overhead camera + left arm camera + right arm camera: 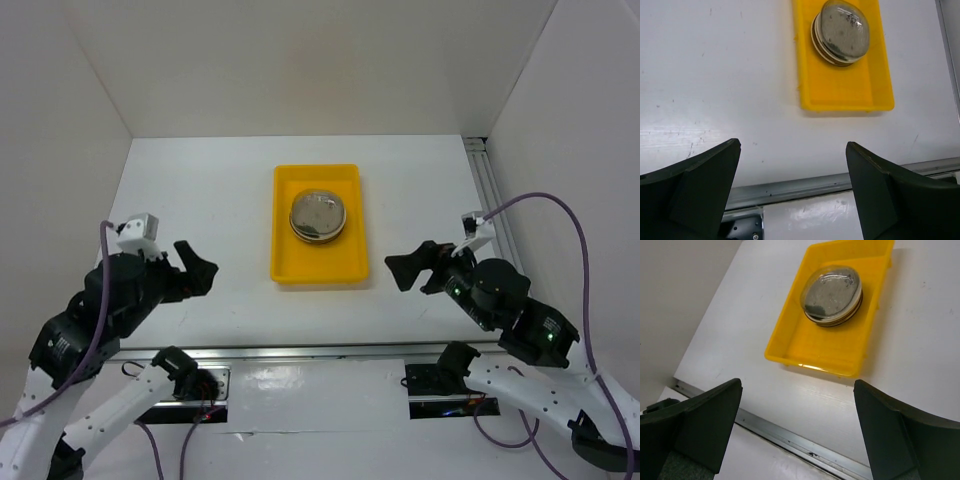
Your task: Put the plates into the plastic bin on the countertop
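Note:
A stack of small round plates (318,215) with a clear glass one on top sits in the far half of the yellow plastic bin (345,262) on the white countertop (200,190). The stack also shows in the left wrist view (841,32) and the right wrist view (832,294), inside the bin (840,95) (810,347). My left gripper (200,270) is open and empty, left of the bin. My right gripper (405,270) is open and empty, right of the bin. Both hover near the front edge. No loose plates show on the counter.
A metal rail (320,350) runs along the countertop's front edge and shows in both wrist views (805,186) (805,447). White walls enclose the left, back and right. A metal rail (487,190) stands at the right wall.

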### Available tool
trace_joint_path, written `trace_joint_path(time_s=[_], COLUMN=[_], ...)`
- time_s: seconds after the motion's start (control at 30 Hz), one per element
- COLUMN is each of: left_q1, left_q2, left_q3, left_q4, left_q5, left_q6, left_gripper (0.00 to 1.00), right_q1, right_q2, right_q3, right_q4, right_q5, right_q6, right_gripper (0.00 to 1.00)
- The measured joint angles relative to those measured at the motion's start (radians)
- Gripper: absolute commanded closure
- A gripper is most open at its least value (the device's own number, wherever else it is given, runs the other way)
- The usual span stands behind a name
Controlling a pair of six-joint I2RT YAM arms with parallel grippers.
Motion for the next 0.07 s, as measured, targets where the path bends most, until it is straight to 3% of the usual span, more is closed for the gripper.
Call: trace_joint_path(time_s=[0.07], left_q1=[0.000], left_q2=[-0.033], left_q3=[-0.028], left_q4=[-0.033], left_q5=[0.001], left_q6=[-0.018], left_gripper=[0.00], right_q1=[0.000], right_q2=[0.004], right_q3=[0.001], right_q4=[-0.014], right_q5=[0.018], right_q6=[-0.003], right_gripper=[0.00])
